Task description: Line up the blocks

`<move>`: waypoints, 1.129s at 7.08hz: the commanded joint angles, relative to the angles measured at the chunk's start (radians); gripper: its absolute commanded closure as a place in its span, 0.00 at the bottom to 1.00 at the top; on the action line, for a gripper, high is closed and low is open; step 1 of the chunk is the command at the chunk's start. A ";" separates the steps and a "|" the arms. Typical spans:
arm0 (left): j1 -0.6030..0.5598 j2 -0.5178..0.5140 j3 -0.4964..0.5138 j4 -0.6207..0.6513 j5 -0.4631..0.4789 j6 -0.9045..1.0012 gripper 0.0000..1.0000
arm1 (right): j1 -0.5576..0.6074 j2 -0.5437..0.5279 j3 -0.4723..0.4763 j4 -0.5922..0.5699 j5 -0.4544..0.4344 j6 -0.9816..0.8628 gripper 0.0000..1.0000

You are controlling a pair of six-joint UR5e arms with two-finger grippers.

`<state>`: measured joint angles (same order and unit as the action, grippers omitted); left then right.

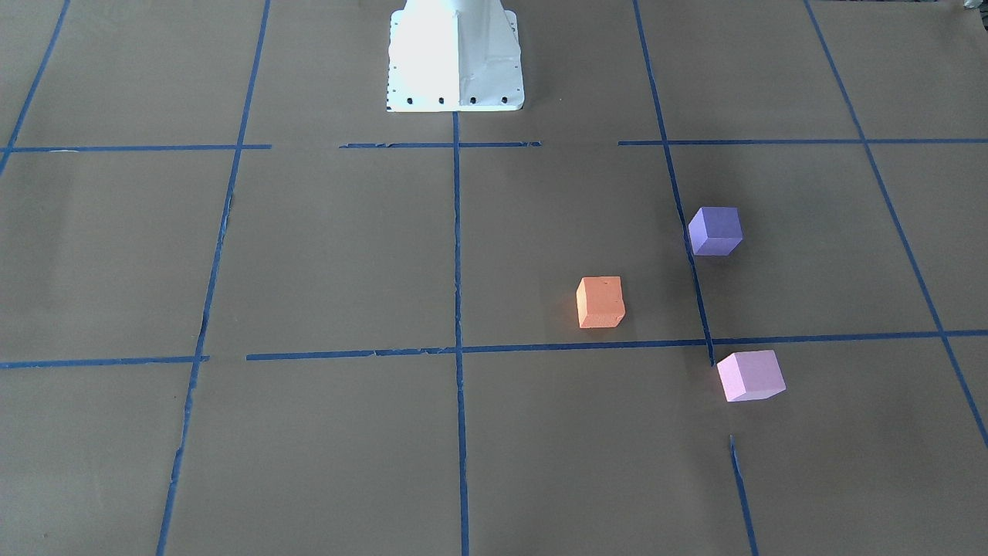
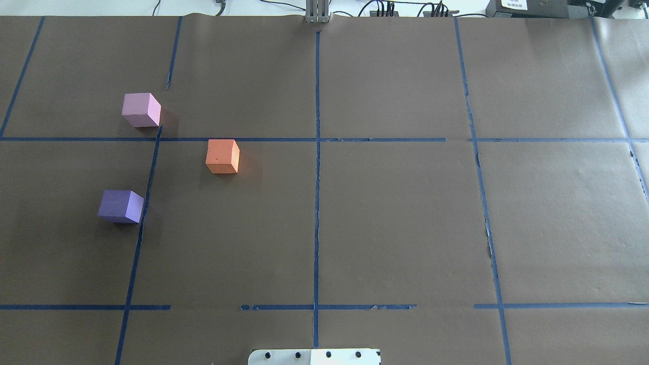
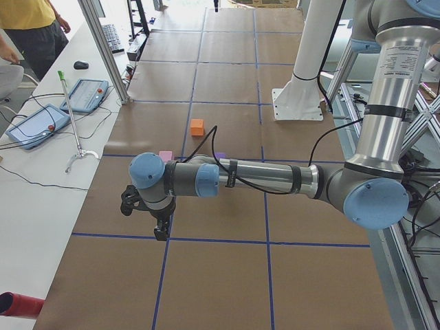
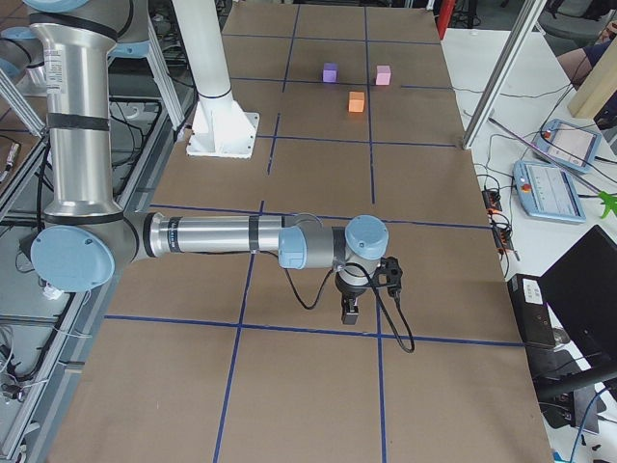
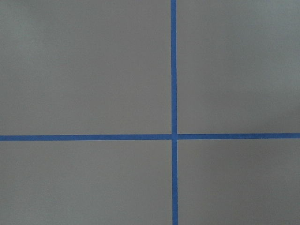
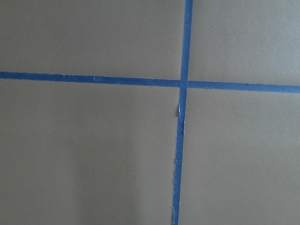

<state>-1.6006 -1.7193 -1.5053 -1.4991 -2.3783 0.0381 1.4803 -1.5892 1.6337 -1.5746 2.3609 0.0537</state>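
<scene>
Three cubes lie apart on the brown paper on the robot's left half: an orange block [image 2: 222,156], a purple block [image 2: 120,206] nearer the robot, and a light pink block [image 2: 141,109] farther out. In the front-facing view they are the orange block [image 1: 600,302], purple block [image 1: 715,230] and pink block [image 1: 749,375]. My left gripper [image 3: 159,232] shows only in the left side view, pointing down, well away from the blocks. My right gripper [image 4: 350,313] shows in the right side view and at the very top edge of the left side view, far from them. I cannot tell whether either is open or shut. Both wrist views show only paper and tape.
Blue tape lines [image 2: 317,152] grid the brown paper. The white robot base [image 1: 455,58] stands at mid table. Teach pendants [image 3: 38,124] and cables lie on the side bench, an aluminium post [image 3: 103,48] stands by it, and an operator [image 3: 27,27] stands beyond.
</scene>
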 commanded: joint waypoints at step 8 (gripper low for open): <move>0.266 -0.032 -0.048 -0.181 -0.057 -0.217 0.00 | 0.000 0.000 0.000 -0.001 0.000 0.000 0.00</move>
<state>-1.4652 -1.7176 -1.5173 -1.6652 -2.4087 -0.0383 1.4803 -1.5892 1.6337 -1.5749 2.3608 0.0537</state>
